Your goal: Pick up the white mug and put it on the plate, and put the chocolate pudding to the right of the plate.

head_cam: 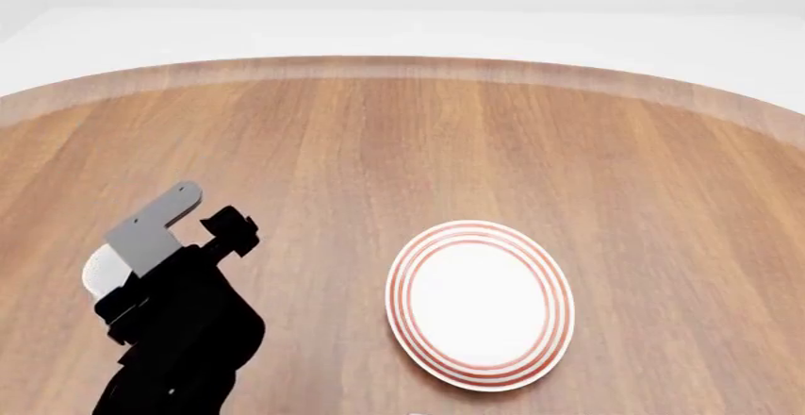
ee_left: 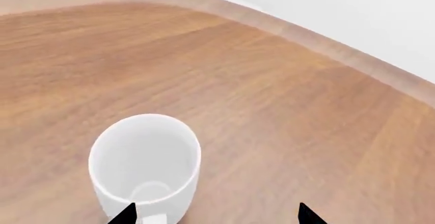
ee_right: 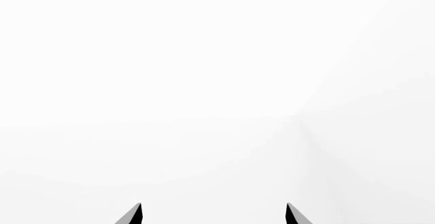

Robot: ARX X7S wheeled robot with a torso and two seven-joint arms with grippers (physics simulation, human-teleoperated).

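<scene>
Gleaming round white mug (ee_left: pixel 144 163), grainy wooden table (ee_left: pixel 286 112), red-ringed plate (head_cam: pixel 480 304)

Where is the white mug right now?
The white mug stands upright on the wooden table, at the head view's left, mostly hidden beneath the left gripper, well apart from the plate.

Both grippers, left gripper (ee_left: pixel 216 215) and right gripper (ee_right: pixel 213 215), agape.

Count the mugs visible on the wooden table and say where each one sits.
1. The glossy white ceramic mug stands upright at the table's left side, under the left claw, left of the red-ringed white plate. Others may be out of view.
</scene>
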